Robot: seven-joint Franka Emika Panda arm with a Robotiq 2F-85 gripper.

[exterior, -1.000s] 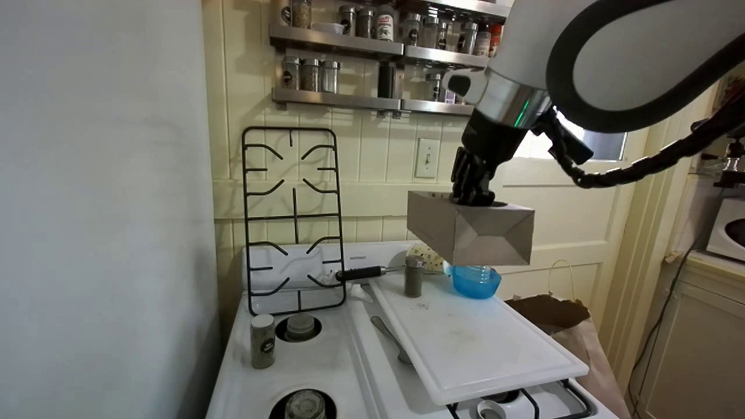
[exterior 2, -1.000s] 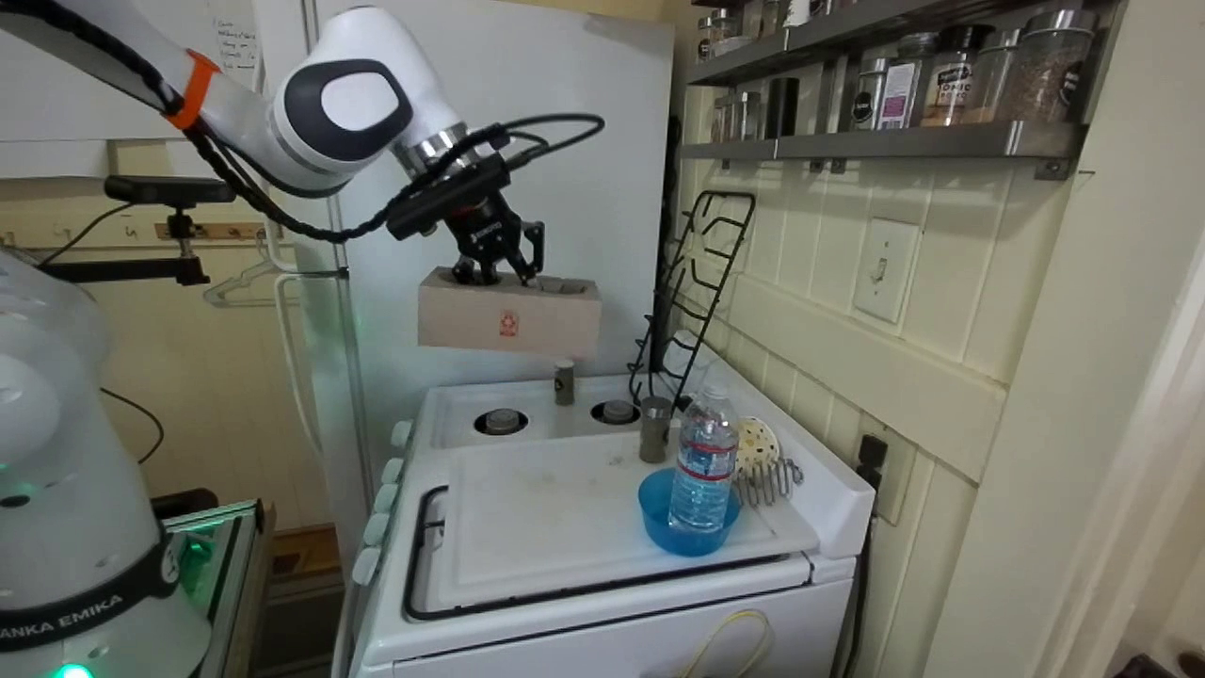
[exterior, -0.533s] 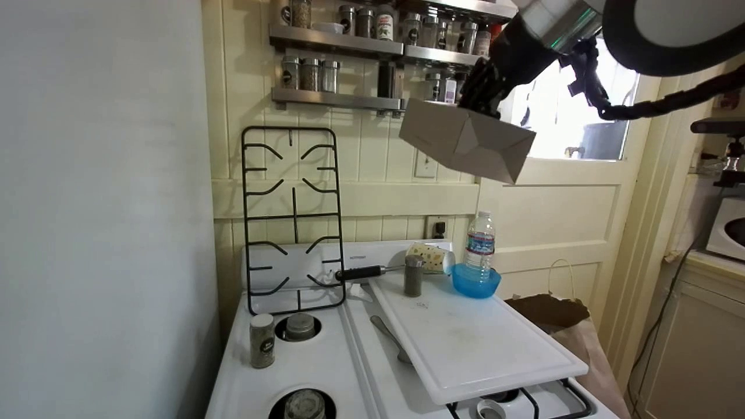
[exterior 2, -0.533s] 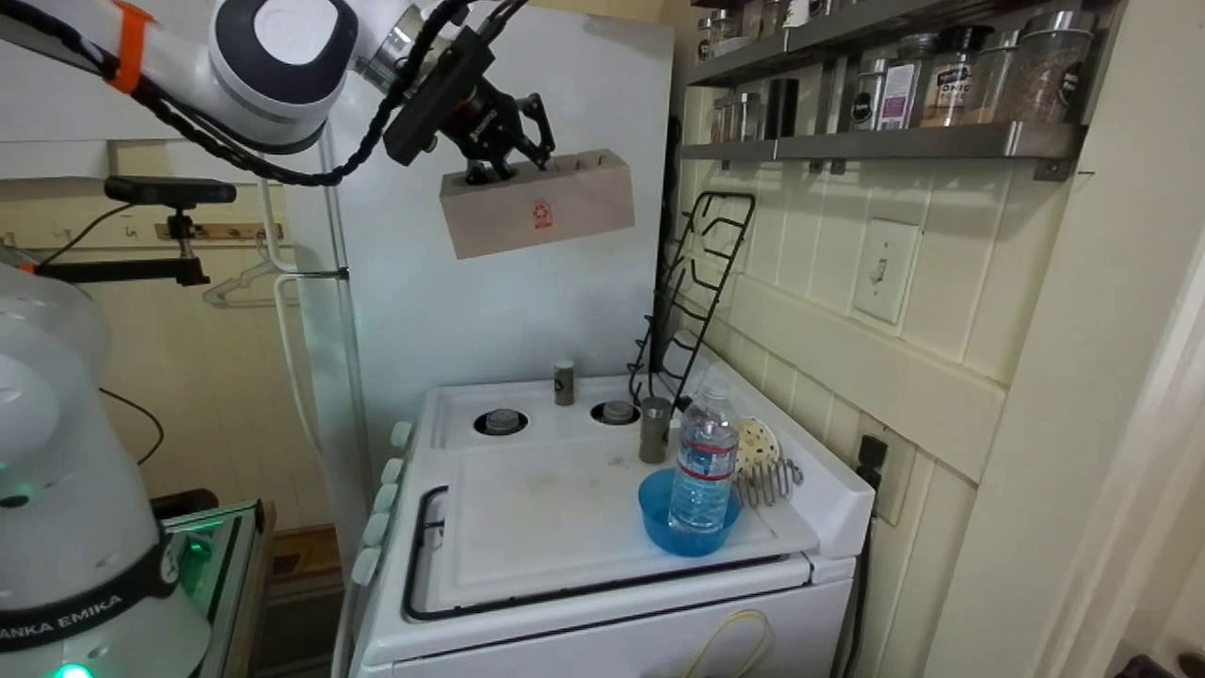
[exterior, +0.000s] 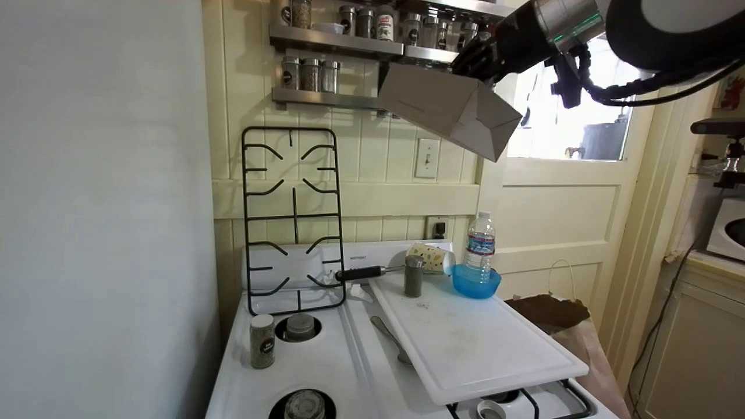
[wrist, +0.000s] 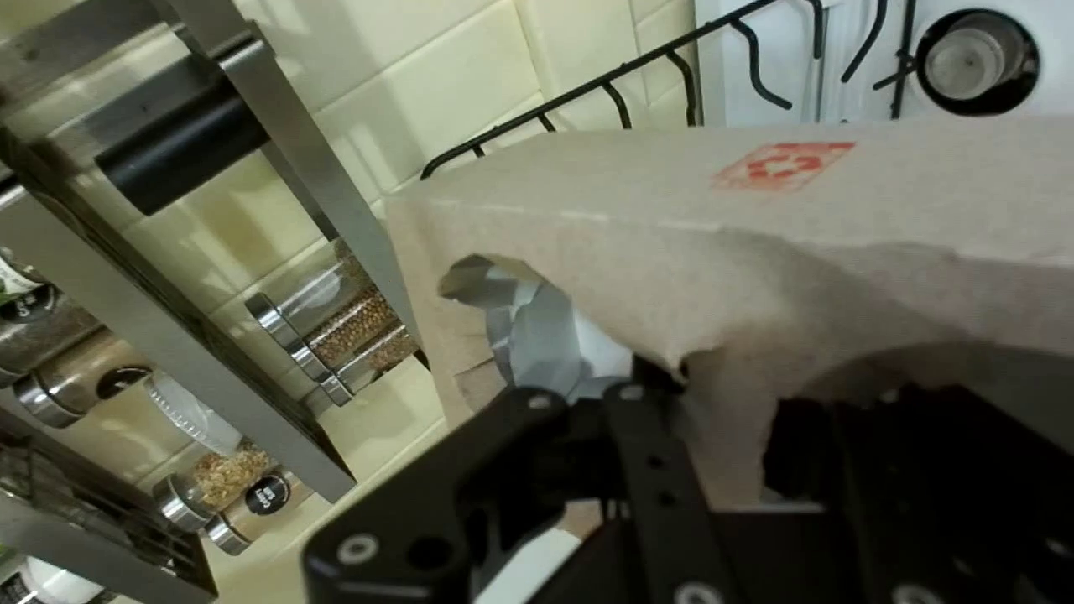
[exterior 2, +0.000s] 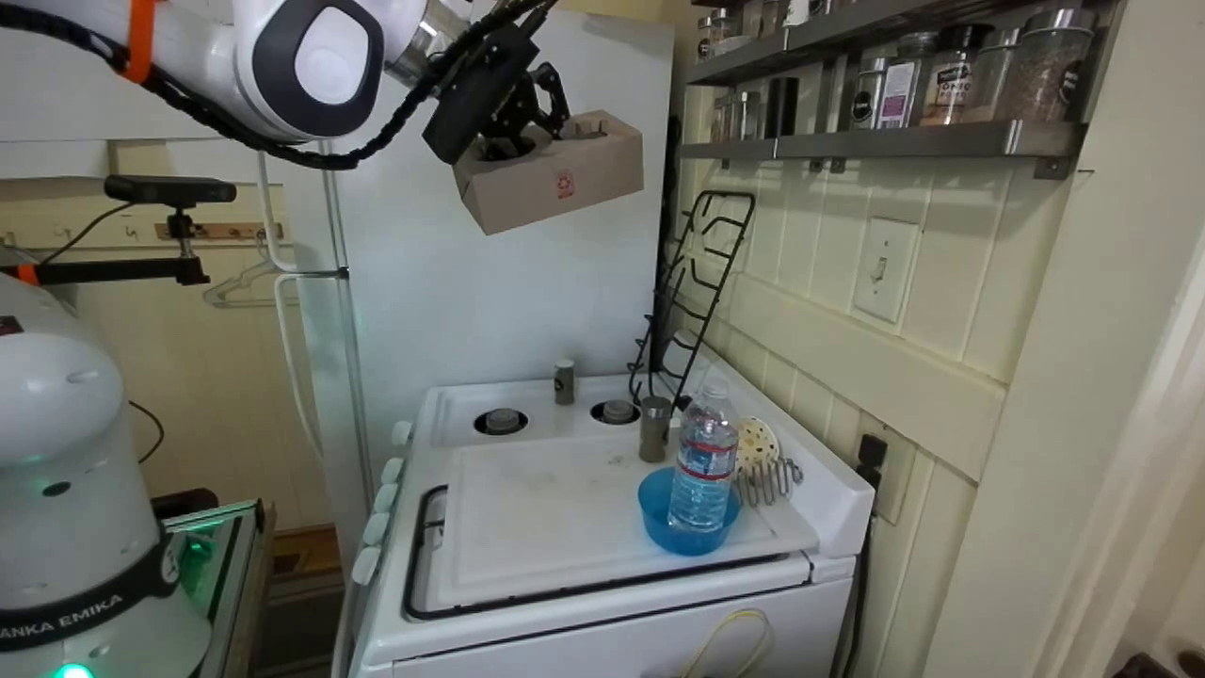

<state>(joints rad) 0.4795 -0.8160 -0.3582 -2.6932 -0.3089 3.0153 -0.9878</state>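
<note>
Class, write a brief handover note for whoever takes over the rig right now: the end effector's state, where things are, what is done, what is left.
End effector: closed on the box, holding it by its top.
Where: the box hangs tilted in the air, clear of the stove. On the board are a jar and the bowl, with the bottle upright in it.
Done: the box is gripped and up off the stove.
Left, as far as I can judge: the box is not yet set down or released.
</note>
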